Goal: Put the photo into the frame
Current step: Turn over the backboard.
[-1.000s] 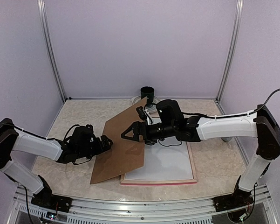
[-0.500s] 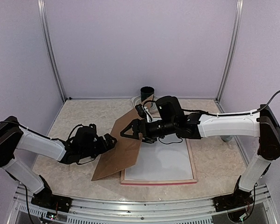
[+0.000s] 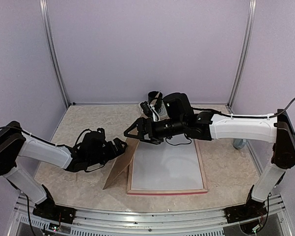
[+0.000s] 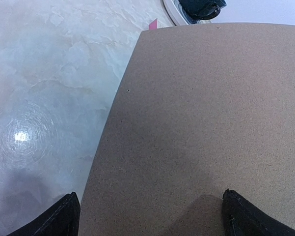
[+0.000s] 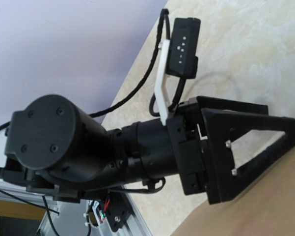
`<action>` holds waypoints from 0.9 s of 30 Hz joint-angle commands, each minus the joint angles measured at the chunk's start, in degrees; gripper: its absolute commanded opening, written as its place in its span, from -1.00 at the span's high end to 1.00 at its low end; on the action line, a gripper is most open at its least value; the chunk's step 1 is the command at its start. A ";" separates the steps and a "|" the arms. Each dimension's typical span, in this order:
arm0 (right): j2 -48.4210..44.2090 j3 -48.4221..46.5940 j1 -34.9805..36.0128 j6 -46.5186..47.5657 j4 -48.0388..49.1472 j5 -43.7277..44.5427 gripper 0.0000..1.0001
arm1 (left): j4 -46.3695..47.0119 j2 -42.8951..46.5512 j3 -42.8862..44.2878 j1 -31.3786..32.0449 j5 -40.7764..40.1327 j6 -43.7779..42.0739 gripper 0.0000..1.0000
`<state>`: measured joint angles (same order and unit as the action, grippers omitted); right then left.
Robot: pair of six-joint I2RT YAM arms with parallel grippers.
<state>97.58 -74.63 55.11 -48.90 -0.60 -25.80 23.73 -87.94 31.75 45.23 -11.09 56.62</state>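
Observation:
The frame (image 3: pixel 202 167) lies flat in the middle of the table, with a pink rim and a white surface inside it. Its pink corner shows in the left wrist view (image 4: pixel 153 24). The photo is not in view. A plain brown backing board (image 3: pixel 121 164) stands steeply tilted along the frame's left side. My left gripper (image 3: pixel 119 146) is against the board's left face; in its wrist view the board (image 4: pixel 201 123) fills the right part of the picture and the fingers (image 4: pixel 66 219) are spread wide. My right gripper (image 3: pixel 130 132) hovers at the middle of the board's top edge; its opening does not show.
A black cup (image 3: pixel 155 96) stands on a white round thing at the back centre, which also shows in the left wrist view (image 4: pixel 199 7). The right wrist view shows my left arm (image 5: pixel 88 147) and a piece of the board (image 5: pixel 265 211). Booth posts stand at the back corners.
The brown board has swung up from a shallow tilt to nearly on edge. My left gripper moved right with it. My right gripper moved slightly back and left.

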 commanded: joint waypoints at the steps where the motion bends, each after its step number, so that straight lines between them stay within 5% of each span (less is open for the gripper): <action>1: -1.08 -4.01 0.14 3.33 5.82 -0.39 -0.86 | -5.04 -2.44 0.95 4.40 7.43 -1.95 -0.98; 27: 4.46 -12.88 -1.10 4.78 3.76 -2.10 -0.86 | -4.76 -1.48 3.01 7.48 7.23 -1.34 -0.98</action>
<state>99.70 -82.85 53.82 -49.45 -7.62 -27.20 22.83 -88.60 34.13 48.21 -14.72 58.28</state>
